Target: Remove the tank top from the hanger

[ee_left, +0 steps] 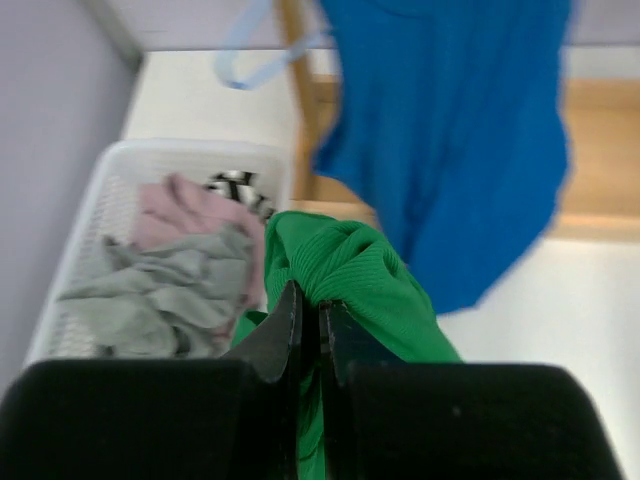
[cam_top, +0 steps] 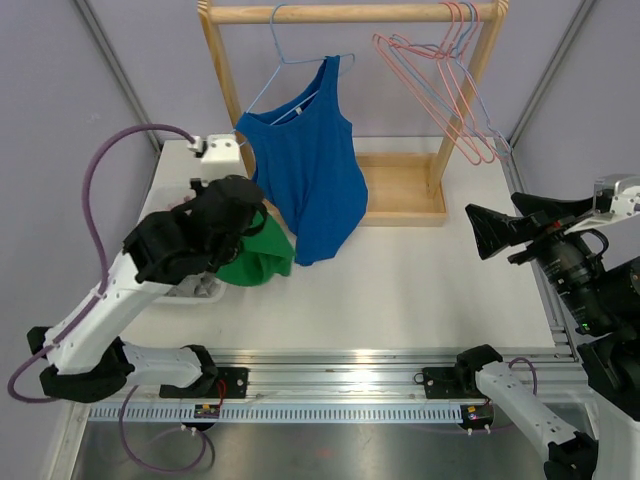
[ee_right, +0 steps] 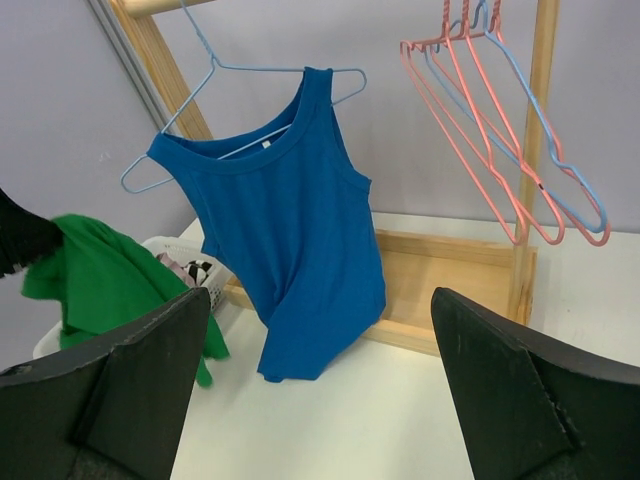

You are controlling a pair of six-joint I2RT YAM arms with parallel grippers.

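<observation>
Tank top (cam_top: 310,170), blue, hung askew on light-blue hanger (ee_right: 250,68) at wooden rack (cam_top: 345,13); not yet removed. Left tool (ee_left: 308,310) clamped on green garment (ee_left: 350,270) beside laundry basket (ee_left: 180,150), likely for drop-off. Right tool (ee_right: 320,300) wide apart, facing tank top, free to grasp.

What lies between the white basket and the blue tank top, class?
A green garment, pinched in the left gripper, sits between the basket and the tank top; the left wrist view shows it.
</observation>
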